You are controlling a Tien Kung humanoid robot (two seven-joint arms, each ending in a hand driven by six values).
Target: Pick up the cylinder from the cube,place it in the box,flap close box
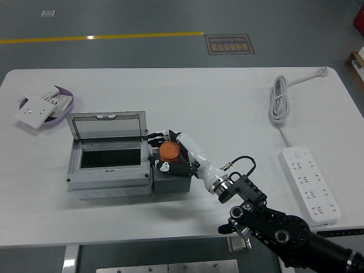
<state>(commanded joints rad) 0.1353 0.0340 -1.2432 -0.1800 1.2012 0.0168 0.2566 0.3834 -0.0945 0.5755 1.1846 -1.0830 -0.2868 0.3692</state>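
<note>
The right hand point(170, 152) is curled around the orange cylinder point(168, 151) above the dark cube point(172, 183); it looks light, stiff and smooth, so gripping its round sides seems best.

A single head view looks forward and down from high on the robot's side of the white table point(170, 222), whose near edge runs along the bottom. It stands far enough back to take in most of the tabletop and floor beyond the right hand point(170, 152), which enters from the lower right.
</note>
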